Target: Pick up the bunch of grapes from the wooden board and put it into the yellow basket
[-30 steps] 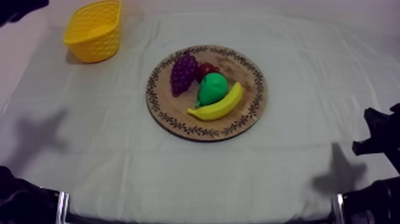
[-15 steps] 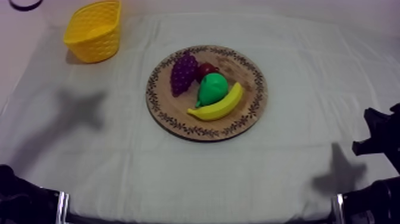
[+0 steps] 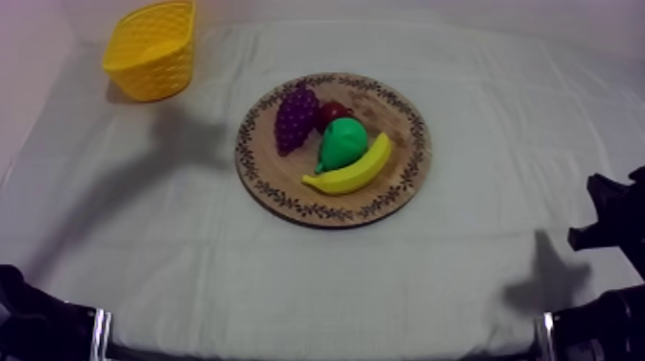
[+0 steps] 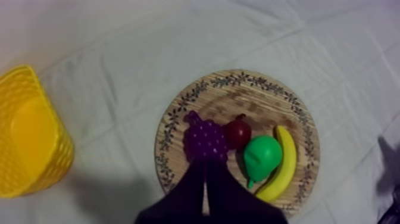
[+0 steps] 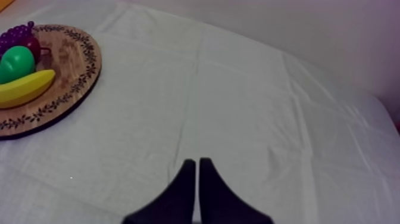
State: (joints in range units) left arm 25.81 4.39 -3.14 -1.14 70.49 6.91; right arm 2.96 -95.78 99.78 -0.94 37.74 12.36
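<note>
**Top view.** The board (image 3: pixel 403 182) lies at the centre of the frame on the cloth (image 3: pixel 288 278). The grapes (image 3: pixel 296 117) rest on the board's upper left part, inside the patterned rim. The small red fruit (image 3: pixel 332 108) sits just right of the grapes and touches them. The pear (image 3: pixel 343 142) lies below the small red fruit, near the board's middle. The banana (image 3: pixel 353 170) curves along the pear's lower right side, touching it. The basket (image 3: pixel 149 48) stands upright at the upper left of the frame, well apart from the board, with nothing visible inside it. A soft shadow falls on the cloth between the basket and the board. Black arm parts sit at the lower left edge and the lower right edge of the frame.

**Left wrist view.** The left gripper (image 4: pixel 205 171) is clenched: its fingers lie together as a narrow wedge with nothing between them. The wedge tip is at the near edge of the grapes (image 4: pixel 204 138) in this view, but high above them, not touching them. The basket (image 4: pixel 30 131) stands well to the side of the board (image 4: pixel 238 78).

**Right wrist view.** The right gripper (image 5: pixel 197 164) is also clenched on nothing, its fingers together. It is over bare cloth, well apart from the board (image 5: pixel 74 65). The grapes (image 5: pixel 16 31) lie on the far side of the board, beyond the pear (image 5: pixel 15 62) and the banana (image 5: pixel 24 86).
</note>
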